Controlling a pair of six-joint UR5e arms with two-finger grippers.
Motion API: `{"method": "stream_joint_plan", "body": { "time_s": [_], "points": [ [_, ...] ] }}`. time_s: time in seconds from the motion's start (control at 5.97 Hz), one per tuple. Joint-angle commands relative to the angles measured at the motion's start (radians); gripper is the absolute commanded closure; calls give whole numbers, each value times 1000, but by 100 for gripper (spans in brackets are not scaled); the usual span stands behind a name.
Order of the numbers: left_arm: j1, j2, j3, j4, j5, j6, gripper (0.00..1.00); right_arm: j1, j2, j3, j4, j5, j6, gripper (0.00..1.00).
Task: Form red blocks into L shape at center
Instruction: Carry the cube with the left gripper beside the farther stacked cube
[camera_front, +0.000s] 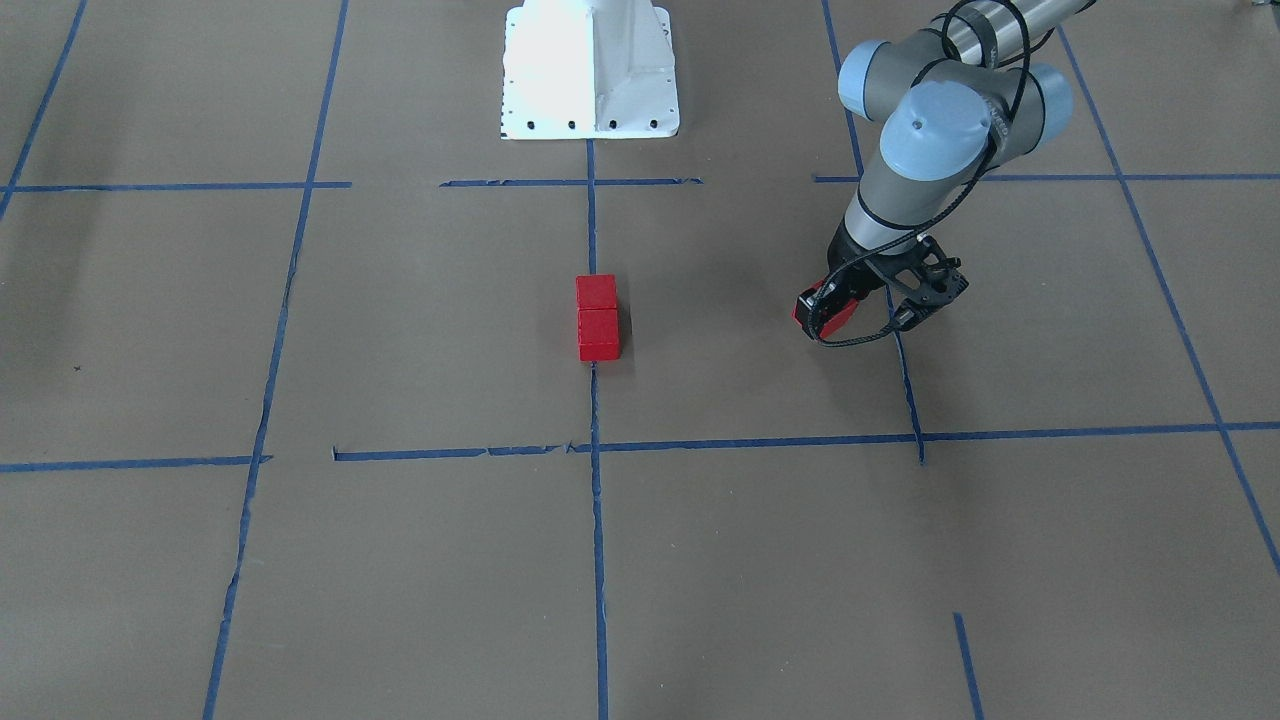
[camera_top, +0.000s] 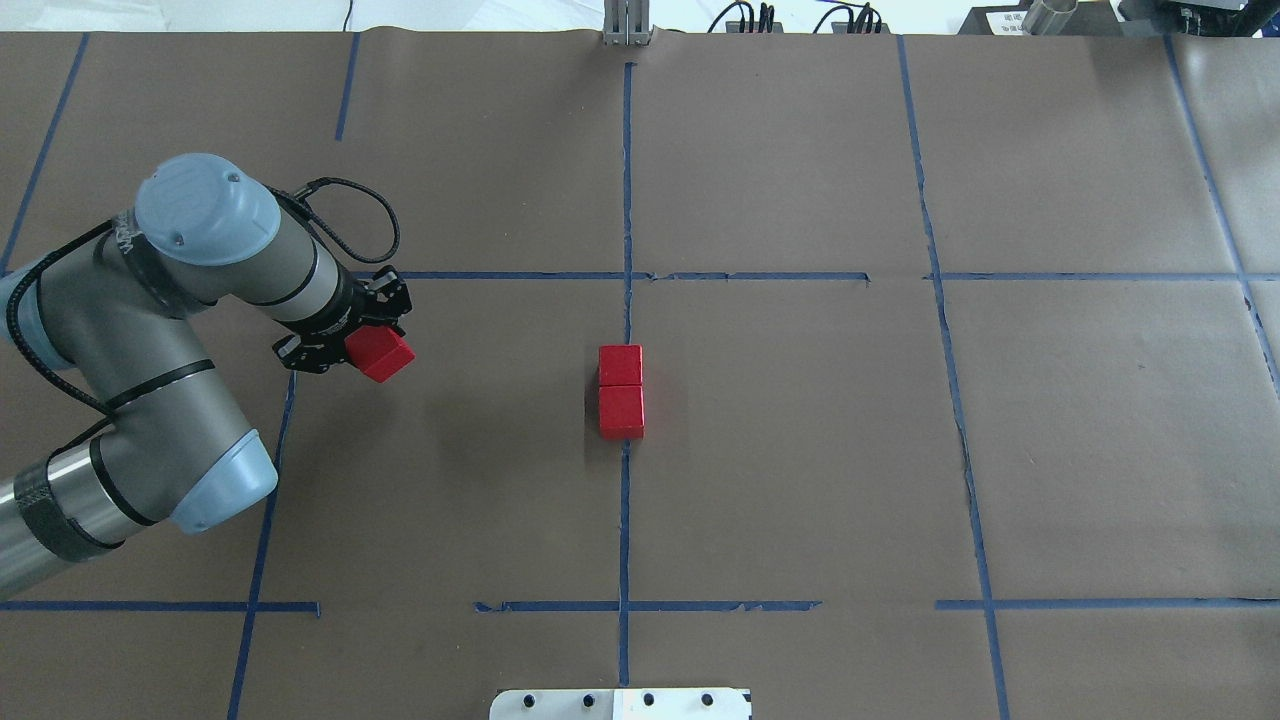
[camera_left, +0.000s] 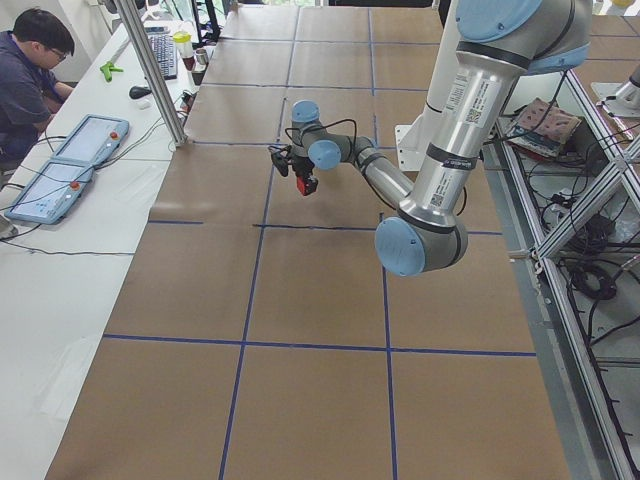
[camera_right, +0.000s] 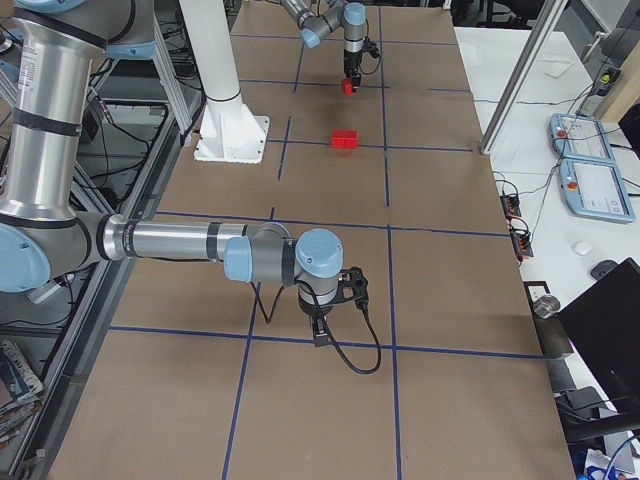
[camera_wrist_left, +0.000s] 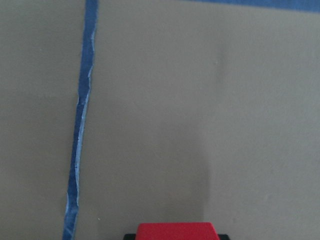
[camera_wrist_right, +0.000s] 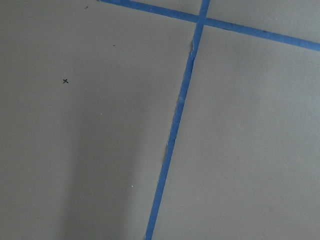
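Note:
Two red blocks (camera_top: 620, 365) (camera_top: 621, 412) lie touching in a short line on the vertical blue tape line (camera_top: 625, 500) of the center area; they also show in the front-facing view (camera_front: 597, 315). My left gripper (camera_top: 372, 350) is shut on the third red block (camera_top: 382, 355) and holds it above the paper, well to the left of the pair. That block shows at the bottom edge of the left wrist view (camera_wrist_left: 175, 231). My right gripper (camera_right: 320, 335) shows only in the exterior right view, high over the paper far from the blocks. It is open.
The robot's white base (camera_front: 590, 70) stands behind the center. An operator (camera_left: 30, 70) sits at a side table with teach pendants (camera_left: 60, 165). A metal post (camera_left: 160, 75) stands at the table's far edge. Blue tape lines grid the brown paper.

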Motion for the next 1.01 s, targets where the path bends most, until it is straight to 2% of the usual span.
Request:
{"method": "stream_joint_plan", "body": {
  "time_s": [0.0,0.17,0.34,0.5,0.67,0.84],
  "points": [
    [47,-63,24,11,37,-526,89,0,-1,0,0,0,-2,0],
    [96,-120,82,11,42,-680,89,0,-1,0,0,0,-2,0],
    [121,-246,201,49,42,-748,89,0,-1,0,0,-1,-2,0],
    [141,-304,255,58,42,-756,87,0,-1,0,0,-1,-3,0],
    [156,-324,267,58,42,-787,87,0,-1,0,0,-1,-3,0],
    [158,-396,353,58,40,-807,86,0,-1,2,0,-1,-5,0]
  ]
}}
